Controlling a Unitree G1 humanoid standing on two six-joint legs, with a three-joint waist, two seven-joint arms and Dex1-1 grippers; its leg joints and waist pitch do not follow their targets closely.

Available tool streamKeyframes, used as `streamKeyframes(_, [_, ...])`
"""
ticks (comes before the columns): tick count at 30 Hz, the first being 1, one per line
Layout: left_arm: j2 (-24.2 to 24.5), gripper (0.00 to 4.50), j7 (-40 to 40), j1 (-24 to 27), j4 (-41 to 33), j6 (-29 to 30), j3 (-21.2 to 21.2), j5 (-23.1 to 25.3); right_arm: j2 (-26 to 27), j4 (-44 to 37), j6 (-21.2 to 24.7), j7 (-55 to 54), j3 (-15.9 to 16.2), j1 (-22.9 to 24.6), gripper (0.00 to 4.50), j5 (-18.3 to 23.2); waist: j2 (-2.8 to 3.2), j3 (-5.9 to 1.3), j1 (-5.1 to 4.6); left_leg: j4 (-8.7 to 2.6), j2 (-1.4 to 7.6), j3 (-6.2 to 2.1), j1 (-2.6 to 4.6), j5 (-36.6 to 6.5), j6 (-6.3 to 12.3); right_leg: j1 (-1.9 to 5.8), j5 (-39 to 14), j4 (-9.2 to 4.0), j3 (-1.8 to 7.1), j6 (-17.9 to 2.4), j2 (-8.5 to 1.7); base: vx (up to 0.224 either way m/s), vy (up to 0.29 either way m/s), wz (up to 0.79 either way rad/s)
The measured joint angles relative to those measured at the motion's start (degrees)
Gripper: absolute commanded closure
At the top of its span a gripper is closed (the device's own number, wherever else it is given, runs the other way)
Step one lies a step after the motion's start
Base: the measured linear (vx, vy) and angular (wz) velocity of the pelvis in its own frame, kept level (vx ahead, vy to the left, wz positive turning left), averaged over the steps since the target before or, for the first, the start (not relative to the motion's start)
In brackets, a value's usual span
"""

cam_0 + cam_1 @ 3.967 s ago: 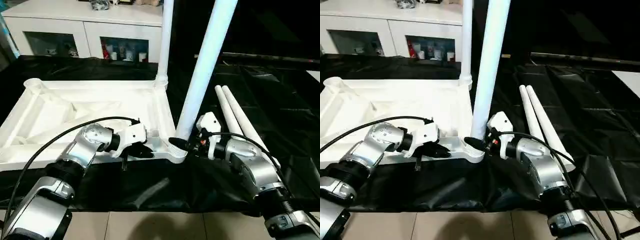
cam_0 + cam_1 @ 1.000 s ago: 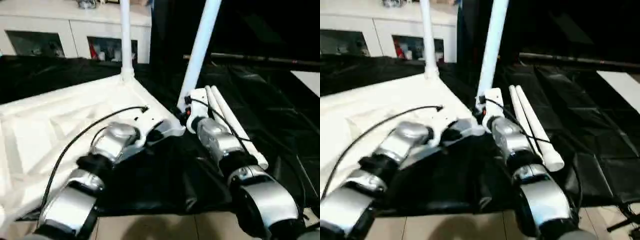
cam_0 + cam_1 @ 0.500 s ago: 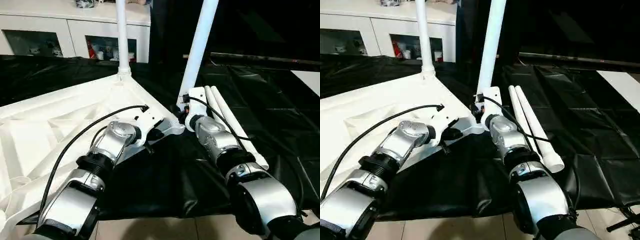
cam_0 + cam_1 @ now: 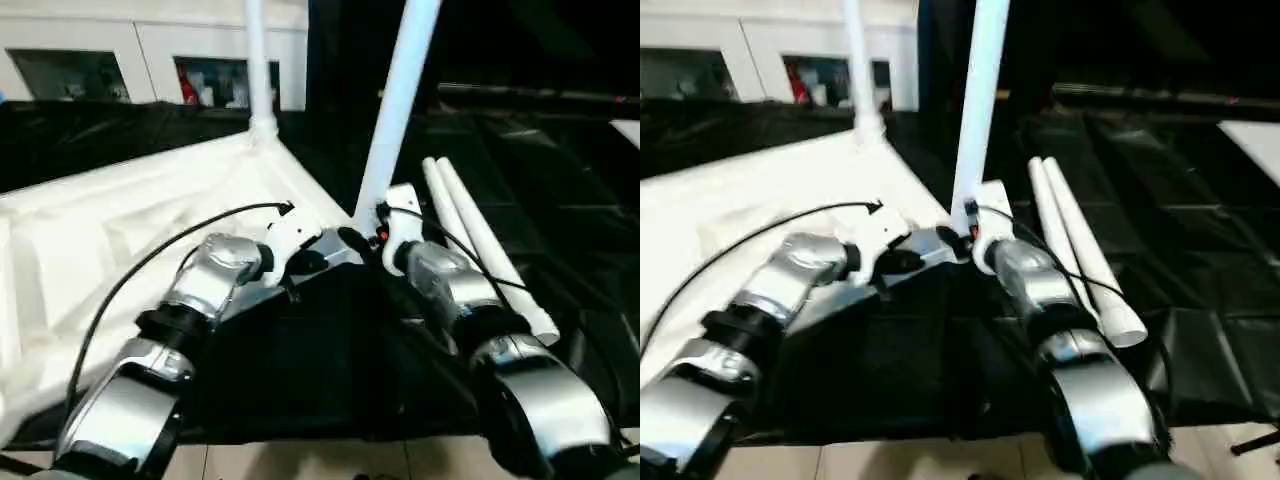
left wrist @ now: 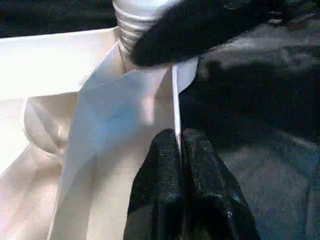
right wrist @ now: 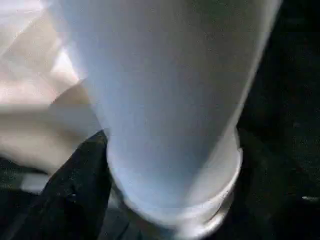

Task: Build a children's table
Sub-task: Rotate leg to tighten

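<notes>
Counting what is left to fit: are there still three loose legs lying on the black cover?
No, just two loose legs lie side by side on the black cover; two others stand upright in the tabletop.

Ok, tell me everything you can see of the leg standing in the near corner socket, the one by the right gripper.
The near leg is a long white tube of smooth plastic, leaning slightly and running out of the top of the head view. Its ribbed foot sits in the corner socket of the upturned tabletop. The right gripper has its black fingers around the base. The left gripper pinches the tabletop's rim just beside that socket.
</notes>
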Motion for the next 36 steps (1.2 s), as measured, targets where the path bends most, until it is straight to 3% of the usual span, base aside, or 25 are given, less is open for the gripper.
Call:
streamKeyframes(4, [2.28, 4.5, -5.18, 1.69, -1.16, -3.6, -0.32, -0.99, -5.86, -12.18, 3.13, 8.48, 4.53, 6.88, 0.37, 0.41, 0.12, 0.08, 0.53, 0.08, 0.05, 0.01, -0.01, -0.04, 0.09, -0.02, -0.02, 0.04, -0.01, -0.02, 0.01, 0.0, 0.0, 0.0])
streamKeyframes(8, [5.27, 4.5, -11.21, 4.87, -3.65, -7.2, -0.3, -2.97, -9.49, -19.87, 3.44, 14.1, 6.88, 12.1, 0.07, -0.26, 0.38, 0.25, 0.65, 0.27, 0.09, 0.07, 0.06, 0.0, -0.03, 0.03, -0.03, 0.17, 0.11, 0.0, 0.01, 0.0, 0.0, 0.0])
streamKeyframes(11, [6.51, 4.5, -15.22, 6.83, -5.2, -9.42, -0.55, -4.01, -11.11, -25.76, 3.76, 17.23, 7.17, 14.34, 0.07, 0.37, 0.46, 0.3, 0.84, 0.28, 0.08, 0.09, 0.19, 0.08, -0.18, 0.08, -0.02, 0.34, 0.17, 0.03, -0.01, 0.0, 0.0, 0.0])
streamKeyframes(19, [7.69, 4.5, -18.69, 8.8, -7.4, -9.77, -0.75, -5.25, -12.31, -31.87, 4.69, 20.5, 8.03, 17.38, 0.07, 2.46, 0.46, 0.3, 0.95, 0.3, 0.08, 0.08, 0.38, 0.13, -0.6, 0.07, -0.08, 0.77, 0.24, 0.15, -0.02, 0.0, 0.0, 0.0])
streamKeyframes(30, [7.87, 4.5, -19.17, 9.16, -7.7, -9.91, -0.72, -5.26, -11.7, -31.9, 5.11, 20.41, 8.87, 18.12, 1.04, 2.0, 0.46, 0.3, 0.88, 0.59, 0.09, 0.04, 0.37, 0.16, -0.56, 0.06, -0.09, 0.99, 0.29, 0.17, -0.02, 0.0, 0.0, 0.0])
streamKeyframes(34, [7.95, 4.5, -19.28, 9.29, -7.92, -9.91, -0.71, -5.26, -11.43, -31.77, 5.07, 19.78, 8.85, 18.12, 1.19, 1.99, 0.46, 0.3, 0.9, 0.6, 0.09, 0.04, 0.36, 0.23, -0.44, 0.07, -0.09, 1.0, 0.3, 0.17, -0.01, 0.0, 0.0, 0.0])
streamKeyframes(36, [7.97, 4.5, -19.32, 9.32, -7.93, -9.9, -0.68, -5.26, -11.34, -31.66, 4.98, 19.7, 8.85, 18.13, 1.54, 1.98, 0.46, 0.3, 0.88, 0.62, 0.09, 0.04, 0.37, 0.23, -0.44, 0.06, -0.09, 1.02, 0.3, 0.17, -0.02, 0.0, 0.0, 0.0])
